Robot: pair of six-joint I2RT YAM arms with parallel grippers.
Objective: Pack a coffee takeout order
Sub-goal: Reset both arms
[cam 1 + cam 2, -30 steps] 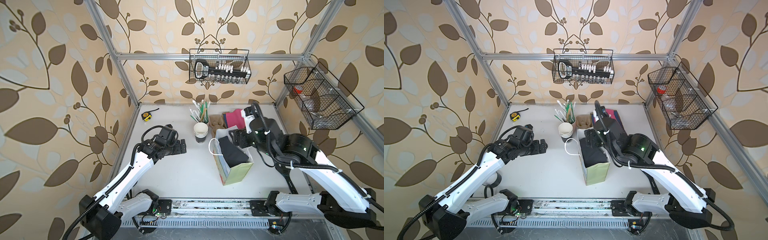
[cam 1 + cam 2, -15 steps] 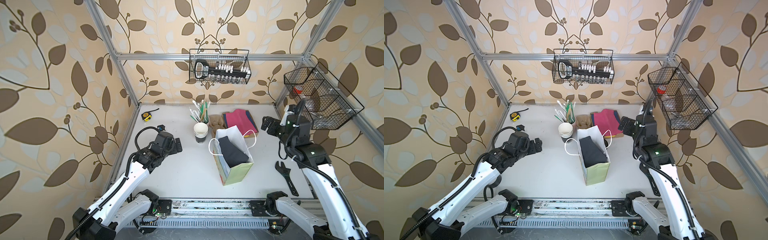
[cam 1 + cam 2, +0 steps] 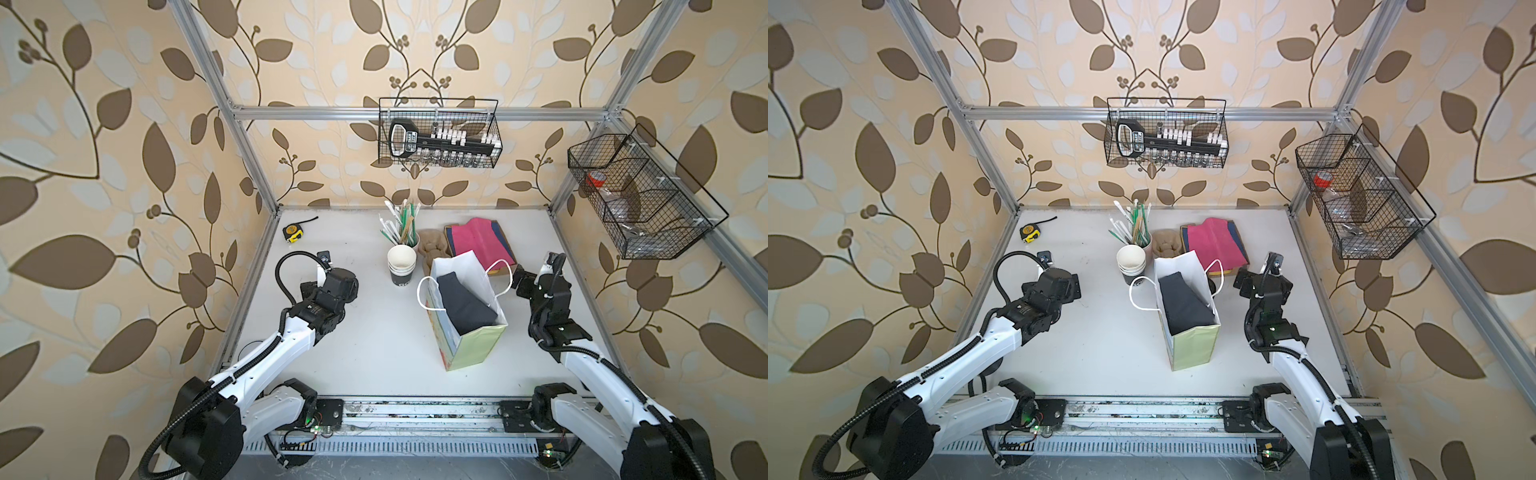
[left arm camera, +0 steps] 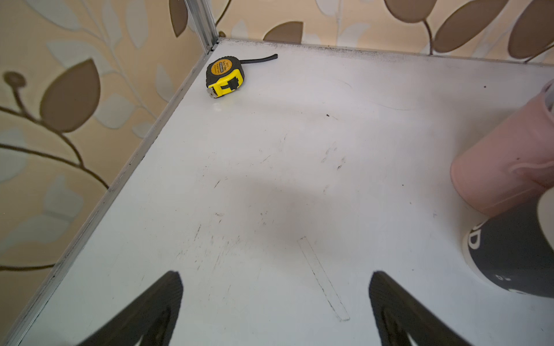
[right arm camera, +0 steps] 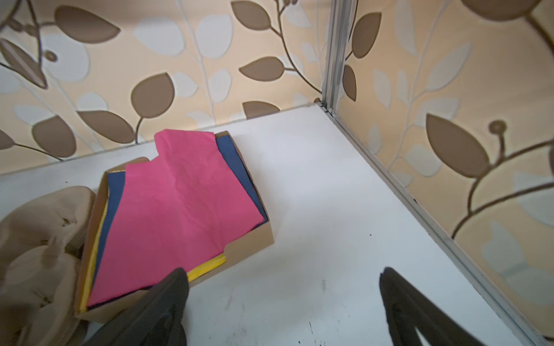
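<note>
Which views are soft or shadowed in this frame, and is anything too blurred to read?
Both top views: crisp and evenly lit, the paper bag sharp. Left wrist view: tape measure sharp, pink cup at the frame edge soft, a faint shadow on the table. Right wrist view: slightly soft at most, wallpaper, cup carrier and pink sheet readable.
</note>
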